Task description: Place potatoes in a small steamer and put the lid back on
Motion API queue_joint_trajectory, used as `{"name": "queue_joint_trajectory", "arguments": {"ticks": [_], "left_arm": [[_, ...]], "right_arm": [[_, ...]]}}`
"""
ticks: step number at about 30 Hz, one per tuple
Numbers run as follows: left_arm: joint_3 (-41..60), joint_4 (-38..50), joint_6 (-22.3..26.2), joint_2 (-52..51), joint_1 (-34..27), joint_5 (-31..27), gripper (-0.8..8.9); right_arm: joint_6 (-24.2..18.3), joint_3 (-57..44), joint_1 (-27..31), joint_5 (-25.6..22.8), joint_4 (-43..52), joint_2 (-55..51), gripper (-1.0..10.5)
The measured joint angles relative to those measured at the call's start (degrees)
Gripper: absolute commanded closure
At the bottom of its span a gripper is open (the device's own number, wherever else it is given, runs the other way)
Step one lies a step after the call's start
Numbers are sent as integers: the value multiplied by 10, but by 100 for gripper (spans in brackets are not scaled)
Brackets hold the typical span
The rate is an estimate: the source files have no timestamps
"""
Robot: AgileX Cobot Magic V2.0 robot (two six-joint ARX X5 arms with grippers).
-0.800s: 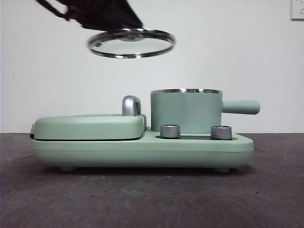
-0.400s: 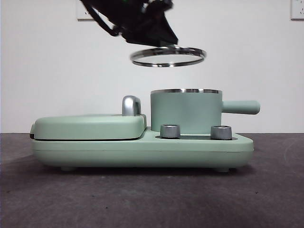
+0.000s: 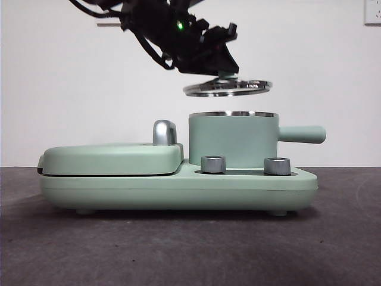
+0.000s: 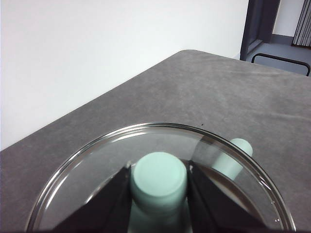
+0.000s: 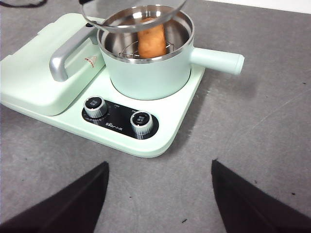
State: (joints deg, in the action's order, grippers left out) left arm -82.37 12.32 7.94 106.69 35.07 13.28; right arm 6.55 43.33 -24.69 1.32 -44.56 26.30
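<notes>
So, your left end effector point(image 4: 159, 194) clamps lid point(image 3: 227, 87) knob, hovering just above steamer point(image 3: 233, 140); one potato point(image 5: 151, 41) inside. Right end effector point(image 5: 160, 199) spread wide, nothing held.

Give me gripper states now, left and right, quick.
Left gripper: shut on the lid knob, above the small steamer.
Right gripper: open, holding nothing, back from the cooker.
</notes>
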Motion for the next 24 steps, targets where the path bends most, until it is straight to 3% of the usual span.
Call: {"name": "queue_joint_trajectory", "arguments": {"ticks": [24], "left_arm": [[-1,33,0,47,0,4,799]], "right_arm": [[4,0,0,-12,-10,0,620]]}}
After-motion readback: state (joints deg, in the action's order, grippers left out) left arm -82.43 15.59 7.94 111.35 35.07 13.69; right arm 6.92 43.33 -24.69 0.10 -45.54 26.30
